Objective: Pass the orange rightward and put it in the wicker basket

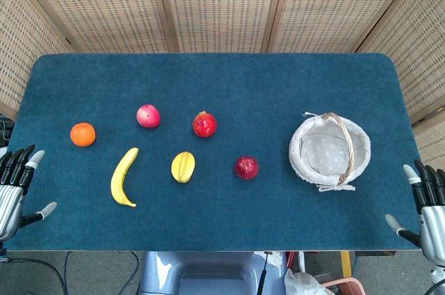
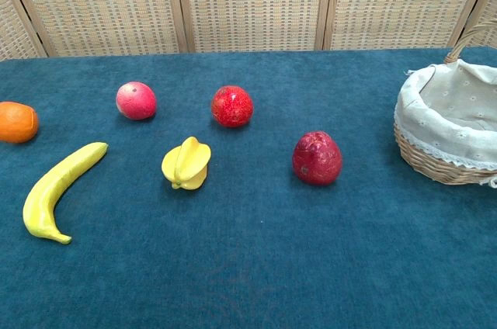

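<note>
The orange (image 1: pixel 83 134) lies on the blue table at the left, also seen at the left edge of the chest view as the orange (image 2: pixel 16 122). The wicker basket (image 1: pixel 303 158) with a white cloth lining and an arched handle stands at the right; the chest view shows the basket (image 2: pixel 435 160) cut off by the right edge. My left hand (image 1: pixel 15 185) hovers at the table's left front edge, fingers spread and holding nothing, below the orange. My right hand (image 1: pixel 425 204) sits at the right front edge, fingers apart and empty. Neither hand appears in the chest view.
Between orange and basket lie a banana (image 1: pixel 124 177), a pink-red fruit (image 1: pixel 147 115), a red pomegranate (image 1: pixel 204 124), a yellow star fruit (image 1: pixel 183 167) and a dark red fruit (image 1: pixel 246 167). Woven screens stand behind the table (image 1: pixel 229 79).
</note>
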`<action>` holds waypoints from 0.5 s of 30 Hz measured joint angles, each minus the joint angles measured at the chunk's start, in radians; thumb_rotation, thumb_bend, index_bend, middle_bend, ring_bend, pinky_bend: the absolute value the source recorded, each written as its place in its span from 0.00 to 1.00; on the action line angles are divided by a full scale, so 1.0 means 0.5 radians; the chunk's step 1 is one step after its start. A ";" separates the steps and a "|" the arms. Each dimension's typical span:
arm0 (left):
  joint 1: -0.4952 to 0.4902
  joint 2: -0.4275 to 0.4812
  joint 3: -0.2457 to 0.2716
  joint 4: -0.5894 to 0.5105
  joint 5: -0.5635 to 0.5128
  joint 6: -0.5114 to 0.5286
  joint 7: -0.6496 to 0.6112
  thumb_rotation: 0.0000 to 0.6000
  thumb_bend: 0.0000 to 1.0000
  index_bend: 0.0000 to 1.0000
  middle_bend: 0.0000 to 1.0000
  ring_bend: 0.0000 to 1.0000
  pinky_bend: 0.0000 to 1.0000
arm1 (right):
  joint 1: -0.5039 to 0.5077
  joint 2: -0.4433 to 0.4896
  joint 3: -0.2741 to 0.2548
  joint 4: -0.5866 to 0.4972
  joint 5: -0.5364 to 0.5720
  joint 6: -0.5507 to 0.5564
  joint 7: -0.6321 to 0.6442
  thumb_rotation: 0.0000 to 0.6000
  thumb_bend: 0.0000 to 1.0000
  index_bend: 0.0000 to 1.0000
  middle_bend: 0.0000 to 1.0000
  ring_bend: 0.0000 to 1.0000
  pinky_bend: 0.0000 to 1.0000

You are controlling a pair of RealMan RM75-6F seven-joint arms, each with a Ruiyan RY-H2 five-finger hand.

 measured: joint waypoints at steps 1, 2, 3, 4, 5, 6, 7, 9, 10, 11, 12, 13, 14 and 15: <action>0.000 0.000 0.000 0.000 -0.001 -0.001 0.002 1.00 0.04 0.00 0.00 0.00 0.00 | 0.000 0.000 0.000 0.001 0.000 0.000 0.002 1.00 0.00 0.00 0.00 0.00 0.00; -0.001 -0.001 0.000 -0.001 -0.002 -0.003 0.004 1.00 0.04 0.00 0.00 0.00 0.00 | 0.000 0.001 0.000 0.001 0.001 0.000 0.005 1.00 0.00 0.00 0.00 0.00 0.00; -0.001 -0.002 0.000 -0.001 -0.004 -0.005 0.009 1.00 0.04 0.00 0.00 0.00 0.00 | -0.001 0.001 0.001 0.002 0.004 0.000 0.007 1.00 0.00 0.00 0.00 0.00 0.00; -0.002 -0.003 0.000 -0.001 -0.006 -0.008 0.012 1.00 0.04 0.00 0.00 0.00 0.00 | -0.001 0.002 0.002 0.003 0.006 0.000 0.008 1.00 0.00 0.00 0.00 0.00 0.00; -0.003 -0.004 0.000 -0.002 -0.008 -0.011 0.015 1.00 0.04 0.00 0.00 0.00 0.00 | -0.001 0.002 0.002 0.004 0.007 -0.001 0.010 1.00 0.00 0.00 0.00 0.00 0.00; -0.004 -0.005 0.000 -0.002 -0.012 -0.015 0.017 1.00 0.04 0.00 0.00 0.00 0.00 | -0.001 0.003 0.002 0.004 0.009 -0.003 0.014 1.00 0.00 0.00 0.00 0.00 0.00; -0.005 -0.005 -0.001 -0.001 -0.016 -0.017 0.018 1.00 0.04 0.00 0.00 0.00 0.00 | -0.001 0.005 0.003 0.004 0.009 -0.003 0.016 1.00 0.00 0.00 0.00 0.00 0.00; -0.007 -0.005 -0.005 0.000 -0.028 -0.023 0.019 1.00 0.04 0.00 0.00 0.00 0.00 | 0.000 0.007 0.003 0.003 0.008 -0.003 0.019 1.00 0.00 0.00 0.00 0.00 0.00; -0.010 -0.004 -0.008 0.001 -0.036 -0.028 0.018 1.00 0.04 0.00 0.00 0.00 0.00 | 0.000 0.007 0.003 0.003 0.007 -0.004 0.019 1.00 0.00 0.00 0.00 0.00 0.00; -0.013 -0.003 -0.012 0.003 -0.046 -0.035 0.016 1.00 0.04 0.00 0.00 0.00 0.00 | 0.000 0.007 0.004 0.003 0.007 -0.004 0.020 1.00 0.00 0.00 0.00 0.00 0.00; -0.020 -0.001 -0.019 0.007 -0.064 -0.049 0.013 1.00 0.05 0.00 0.00 0.00 0.00 | 0.001 0.008 0.004 0.001 0.008 -0.003 0.023 1.00 0.00 0.00 0.00 0.00 0.00; -0.027 0.000 -0.026 0.013 -0.082 -0.062 0.010 1.00 0.05 0.00 0.00 0.00 0.00 | 0.001 0.008 0.005 0.000 0.010 -0.004 0.025 1.00 0.00 0.00 0.00 0.00 0.00; -0.037 -0.001 -0.037 0.022 -0.108 -0.082 0.005 1.00 0.05 0.00 0.00 0.00 0.00 | 0.002 0.008 0.007 0.000 0.014 -0.005 0.026 1.00 0.00 0.00 0.00 0.00 0.00; -0.058 -0.002 -0.056 0.042 -0.154 -0.122 -0.004 1.00 0.05 0.00 0.00 0.00 0.00 | 0.003 0.008 0.008 0.001 0.019 -0.010 0.026 1.00 0.00 0.00 0.00 0.00 0.00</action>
